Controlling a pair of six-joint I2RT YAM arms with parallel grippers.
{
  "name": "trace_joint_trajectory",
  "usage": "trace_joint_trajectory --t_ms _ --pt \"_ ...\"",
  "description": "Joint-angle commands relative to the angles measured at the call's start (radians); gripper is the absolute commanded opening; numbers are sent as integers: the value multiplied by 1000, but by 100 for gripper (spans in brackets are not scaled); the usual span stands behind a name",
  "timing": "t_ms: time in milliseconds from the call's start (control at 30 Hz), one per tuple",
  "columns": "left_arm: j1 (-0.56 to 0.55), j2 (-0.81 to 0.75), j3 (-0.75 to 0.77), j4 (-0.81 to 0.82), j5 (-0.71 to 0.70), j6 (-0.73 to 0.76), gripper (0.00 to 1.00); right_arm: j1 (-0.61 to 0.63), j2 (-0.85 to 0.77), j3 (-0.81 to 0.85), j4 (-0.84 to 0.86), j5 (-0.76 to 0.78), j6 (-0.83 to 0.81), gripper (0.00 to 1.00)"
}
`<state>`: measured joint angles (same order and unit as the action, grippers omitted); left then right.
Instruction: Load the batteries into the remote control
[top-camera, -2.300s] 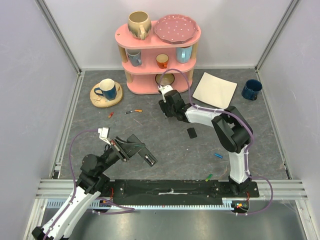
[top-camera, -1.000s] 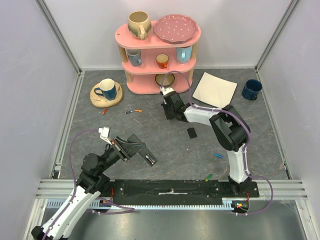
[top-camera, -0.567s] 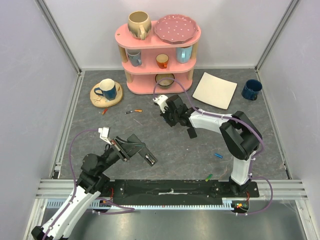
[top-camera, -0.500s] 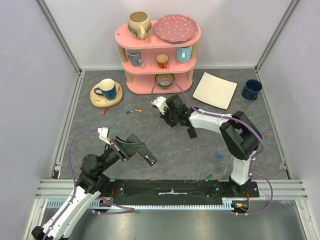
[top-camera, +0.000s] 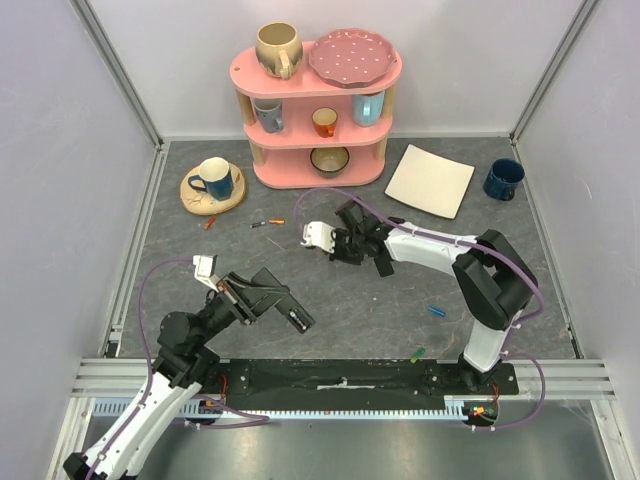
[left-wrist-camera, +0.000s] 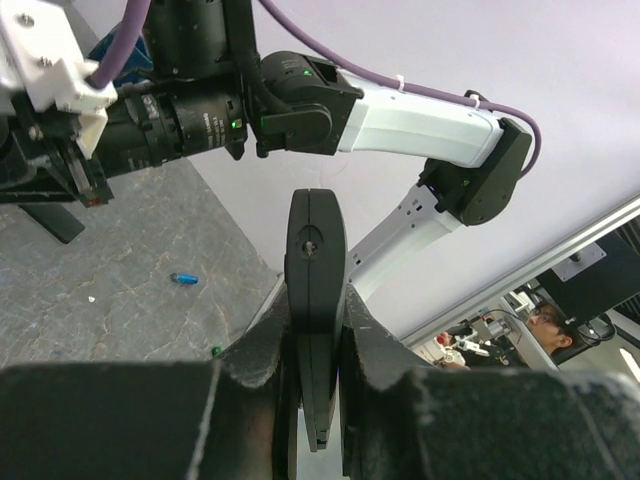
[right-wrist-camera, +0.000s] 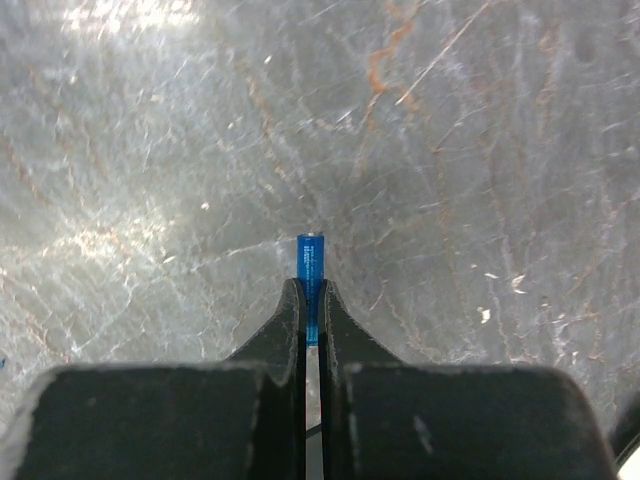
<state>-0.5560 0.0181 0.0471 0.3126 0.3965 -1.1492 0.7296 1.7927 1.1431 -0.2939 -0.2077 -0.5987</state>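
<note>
My left gripper (top-camera: 262, 297) is shut on the remote control (top-camera: 290, 310), a slim black bar held off the table at the near left. In the left wrist view the remote control (left-wrist-camera: 316, 270) stands edge-on between the fingers. My right gripper (top-camera: 347, 246) hangs over the middle of the table, shut on a blue battery (right-wrist-camera: 310, 258) whose tip sticks out past the fingertips above the grey surface. Loose batteries lie about: a blue one (top-camera: 437, 310), a green one (top-camera: 418, 353), an orange one (top-camera: 270, 222) and a red one (top-camera: 209, 222).
A pink shelf (top-camera: 245, 75) with mugs, a bowl and a plate stands at the back. A blue mug (top-camera: 212, 180) sits on a wooden saucer at back left. A cream square plate (top-camera: 430, 180) and a dark blue cup (top-camera: 503, 178) are back right. A small black piece (top-camera: 384, 265) lies beside the right gripper.
The right arm has swung its gripper away from the shelf, toward the near side, turning its wrist. The left arm and the remote control have not moved.
</note>
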Motion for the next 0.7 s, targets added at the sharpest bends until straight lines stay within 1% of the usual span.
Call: trace_joint_trajectory --t_ms 0,67,300,400,433,500,533,600,633,667 --pt "5 -10 -85 60 28 -21 2 1 -26 -49 -27 -44 -93 0" --pt "5 -44 -84 51 28 -24 2 -1 -26 -72 -24 -55 -101 0" --pt "5 -49 -87 52 27 -35 2 -1 -1 -86 -10 -93 -70 1" --pt "5 -47 -84 51 28 -34 2 -1 11 -92 -8 -104 -49 9" --pt "5 -47 -84 49 28 -34 2 1 14 -92 -8 -104 -41 16" --pt "5 -49 -85 48 30 -35 2 1 16 -92 -7 -95 -27 23" --pt "5 -49 -87 48 31 -37 2 -1 13 -95 -4 -93 -27 30" --pt "5 -49 -87 46 33 -37 2 -1 5 -105 9 -84 -15 36" --pt "5 -49 -85 46 33 -37 2 1 1 -108 10 -73 -13 43" --pt "5 -49 -85 45 33 -35 2 1 -7 -112 19 -70 -10 45"
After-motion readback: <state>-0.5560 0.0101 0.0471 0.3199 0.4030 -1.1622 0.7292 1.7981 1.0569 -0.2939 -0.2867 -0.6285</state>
